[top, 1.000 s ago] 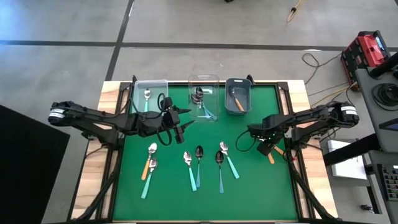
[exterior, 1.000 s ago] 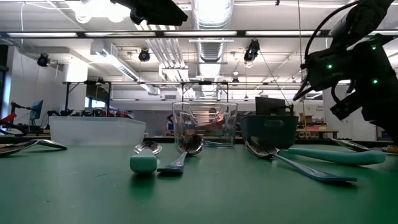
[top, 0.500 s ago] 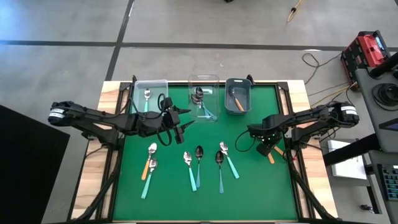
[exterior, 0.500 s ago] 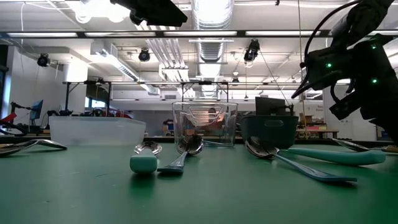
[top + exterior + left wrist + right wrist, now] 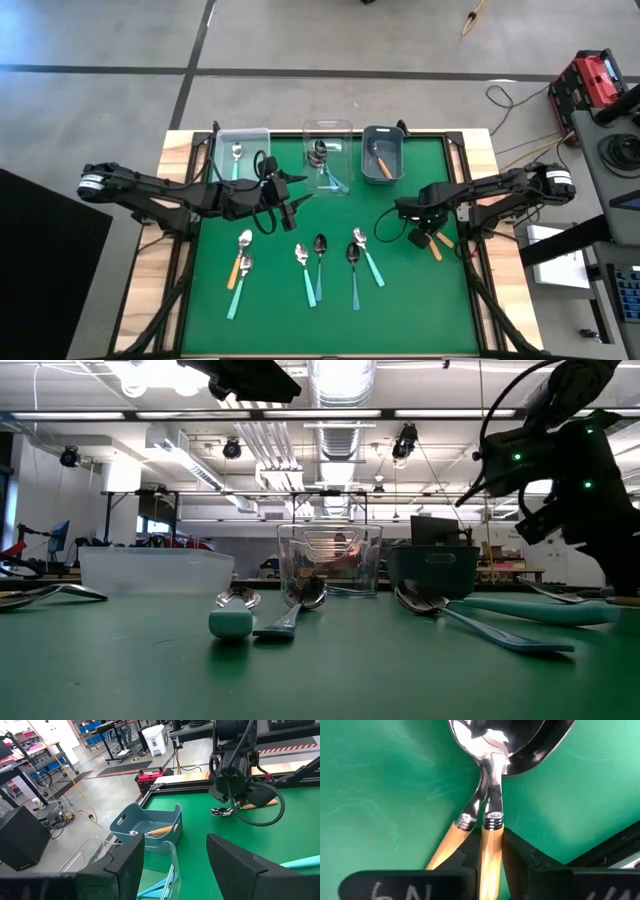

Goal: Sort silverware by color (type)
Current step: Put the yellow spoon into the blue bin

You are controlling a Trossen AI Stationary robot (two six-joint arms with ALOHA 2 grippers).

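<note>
The right gripper (image 5: 490, 857) is pinched on the handle of an orange-handled spoon (image 5: 491, 827) at the right side of the green counter (image 5: 400, 290); the right wrist view shows its two fingers squeezing the handle just below the metal collar, with a second orange spoon (image 5: 462, 832) lying beside it, bowls overlapping. Gripping by the handle near the neck probably keeps the bowl clear and lets the spoon be lifted away from its neighbour. The likely goal is the grey bin (image 5: 382, 152) at the far edge, which already holds an orange-handled spoon. The clear middle bin (image 5: 328, 140) holds blue-teal spoons and the clear left bin (image 5: 243, 147) one spoon, so each bin seems set apart for one colour. The left gripper (image 5: 290, 200) hangs over the counter near the middle bin with its fingers spread and nothing between them, apparently waiting. More teal spoons (image 5: 315, 265) lie loose in a row toward the near edge, with another orange-handled spoon (image 5: 240, 258) at the left.
</note>
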